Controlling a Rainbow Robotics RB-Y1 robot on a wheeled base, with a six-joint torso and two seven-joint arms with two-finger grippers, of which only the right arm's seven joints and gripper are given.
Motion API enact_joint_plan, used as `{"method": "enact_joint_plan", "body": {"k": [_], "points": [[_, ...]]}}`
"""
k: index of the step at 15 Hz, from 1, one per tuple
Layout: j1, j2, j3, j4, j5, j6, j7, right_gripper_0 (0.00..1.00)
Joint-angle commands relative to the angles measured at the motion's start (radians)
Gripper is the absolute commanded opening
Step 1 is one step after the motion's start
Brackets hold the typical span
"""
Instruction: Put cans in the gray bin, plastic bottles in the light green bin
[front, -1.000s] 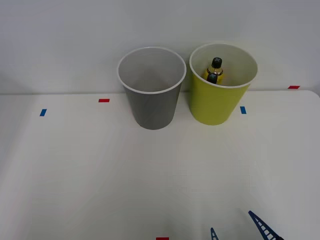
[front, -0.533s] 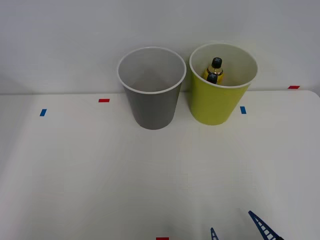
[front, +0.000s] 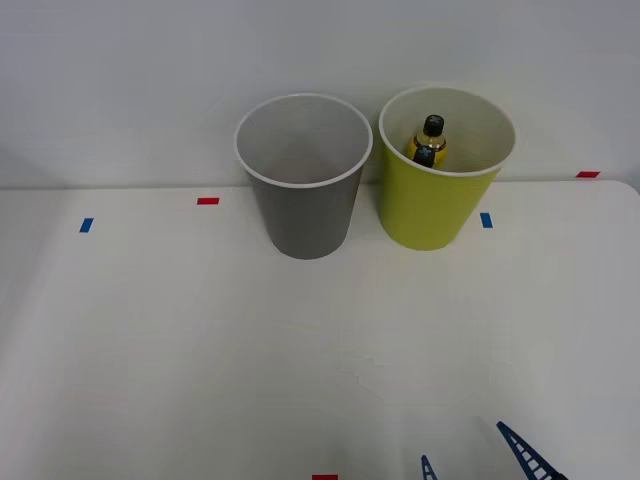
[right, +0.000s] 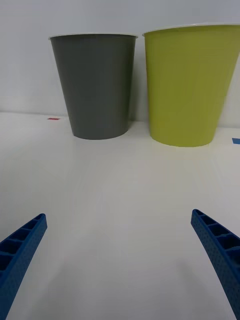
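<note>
The gray bin (front: 303, 190) stands upright at the back of the white table, and what I see of its pale inside is bare. Beside it on the right, the light green bin (front: 437, 205) holds two plastic bottles (front: 431, 137) with black caps and yellowish bodies, standing inside against its far wall. The cans are out of view. My right gripper (front: 465, 445) hovers open and holding nothing near the table's front edge, well short of both bins. In the right wrist view the gripper (right: 118, 215) faces the gray bin (right: 95, 85) and the light green bin (right: 190, 85) across bare tabletop.
Small red tape marks (front: 208, 201) and blue tape marks (front: 486, 220) lie on the table (front: 180, 340). Another red mark (front: 325, 477) sits at the front edge. A white wall rises close behind the bins.
</note>
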Motion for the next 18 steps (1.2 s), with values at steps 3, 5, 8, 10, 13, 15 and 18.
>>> {"method": "enact_joint_plan", "body": {"k": [3, 5, 8, 10, 13, 15, 18], "points": [[0.0, 0.0, 0.0, 0.0, 0.0, 0.0, 0.0, 1.0], [0.0, 0.0, 0.0, 0.0, 0.0, 0.0, 0.0, 1.0], [0.0, 0.0, 0.0, 0.0, 0.0, 0.0, 0.0, 1.0], [0.0, 0.0, 0.0, 0.0, 0.0, 0.0, 0.0, 1.0], [0.0, 0.0, 0.0, 0.0, 0.0, 0.0, 0.0, 1.0], [0.0, 0.0, 0.0, 0.0, 0.0, 0.0, 0.0, 1.0], [0.0, 0.0, 0.0, 0.0, 0.0, 0.0, 0.0, 1.0]]}}
